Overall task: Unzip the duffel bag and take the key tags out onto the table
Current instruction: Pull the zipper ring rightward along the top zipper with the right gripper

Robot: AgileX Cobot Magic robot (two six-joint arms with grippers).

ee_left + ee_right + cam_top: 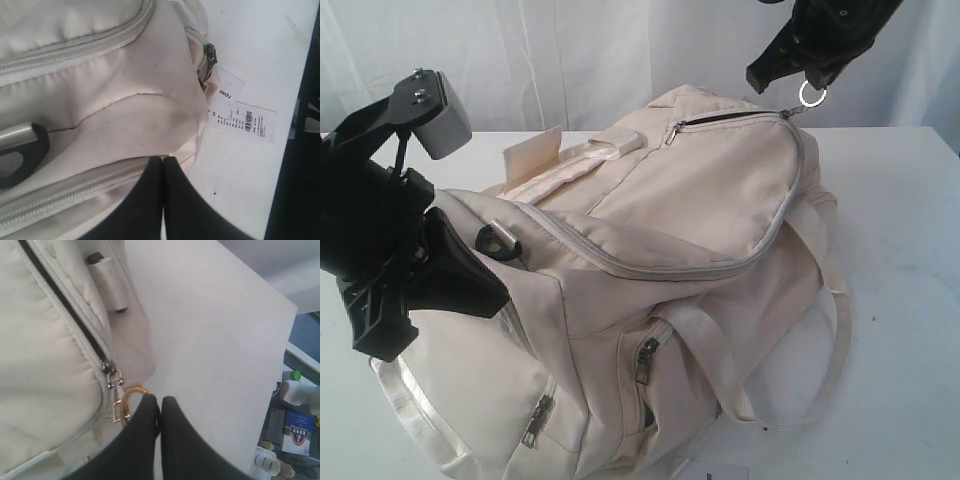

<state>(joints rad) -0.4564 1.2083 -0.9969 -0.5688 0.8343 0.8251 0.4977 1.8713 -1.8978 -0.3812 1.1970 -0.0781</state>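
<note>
My right hand (160, 401) pinches the zipper ring (129, 399), left hand (163, 159) closed against the bag (125, 115) — I'd pull steadily along the track (65, 315).

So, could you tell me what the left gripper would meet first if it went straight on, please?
Probably the duffel bag: the left gripper, shut, points at its cream fabric just beyond the tips; whether it touches is unclear.

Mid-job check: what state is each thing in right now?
duffel bag, lying on the table.
main zipper, open a short way, the rest closed.
right pincer, shut on the ring pull.
left pincer, shut, tips against the bag's fabric.
key tags, not in sight.
</note>
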